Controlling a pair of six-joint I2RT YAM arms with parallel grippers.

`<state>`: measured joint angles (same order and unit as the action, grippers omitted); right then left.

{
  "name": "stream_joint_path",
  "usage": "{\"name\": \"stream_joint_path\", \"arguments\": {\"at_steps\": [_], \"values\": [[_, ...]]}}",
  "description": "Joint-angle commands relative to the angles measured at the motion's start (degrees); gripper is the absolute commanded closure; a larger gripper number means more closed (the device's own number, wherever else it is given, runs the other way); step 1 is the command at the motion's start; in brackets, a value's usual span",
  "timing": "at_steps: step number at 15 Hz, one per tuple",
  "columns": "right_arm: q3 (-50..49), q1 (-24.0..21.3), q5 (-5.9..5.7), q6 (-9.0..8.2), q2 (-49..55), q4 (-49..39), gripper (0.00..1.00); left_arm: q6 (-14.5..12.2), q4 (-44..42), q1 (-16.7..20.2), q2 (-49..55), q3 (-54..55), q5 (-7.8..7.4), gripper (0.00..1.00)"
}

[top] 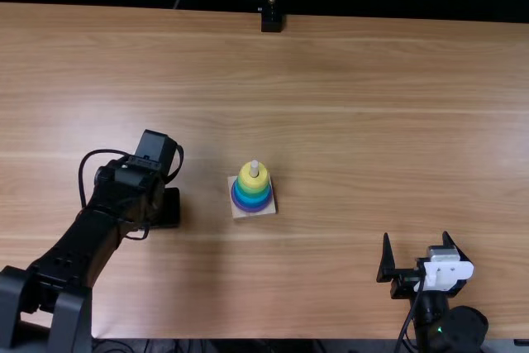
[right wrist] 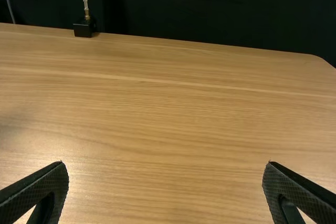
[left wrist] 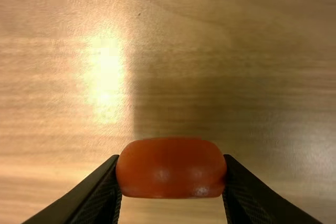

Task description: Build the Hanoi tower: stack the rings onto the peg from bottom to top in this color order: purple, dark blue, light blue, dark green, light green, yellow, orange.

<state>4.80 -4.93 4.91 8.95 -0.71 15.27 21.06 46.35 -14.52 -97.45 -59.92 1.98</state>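
Note:
The square wooden base [top: 252, 214] stands left of the table's middle, its pale peg tip [top: 254, 169] rising from the stacked rings. A yellow ring [top: 253, 178] is uppermost, above green, blue and purple ones. My left gripper [top: 169, 208] is left of the base, its tips hidden beneath the arm. In the left wrist view my left gripper [left wrist: 171, 174] is shut on the orange ring [left wrist: 170, 169], held between both fingers above the table. At the near right, my right gripper [top: 418, 241] is open with nothing between its fingers, as my right gripper [right wrist: 165, 174] in the right wrist view confirms.
A black camera stand [top: 271, 19] is at the table's far edge. The wooden table [top: 372, 121] stretches around the base. The left arm extends over the table's left part, and the right arm stays by the near edge.

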Motion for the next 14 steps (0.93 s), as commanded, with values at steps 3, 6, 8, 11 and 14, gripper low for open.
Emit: {"name": "stream_joint_path", "arguments": {"at_steps": [3,6,8,11,14], "values": [[-3.9,-0.6,-0.16,0.23,0.7,3.0,0.00,-0.3,0.0,0.3,-2.0,0.3,-2.61,0.50],[-3.9,-0.6,-0.16,0.12,0.7,3.0,0.00,-0.4,0.0,0.4,-1.9,1.6,-9.26,0.00],[-3.9,-0.6,-0.16,0.12,0.7,3.0,0.00,-0.6,0.1,0.9,-1.5,1.6,-10.31,0.00],[-3.9,-0.6,-0.16,0.12,0.7,3.0,0.00,-6.5,-1.0,0.6,0.7,3.0,-9.26,0.00],[-3.9,-0.6,-0.16,0.23,0.7,3.0,0.00,-14.9,-7.0,0.8,3.9,3.6,-5.56,0.00]]}}
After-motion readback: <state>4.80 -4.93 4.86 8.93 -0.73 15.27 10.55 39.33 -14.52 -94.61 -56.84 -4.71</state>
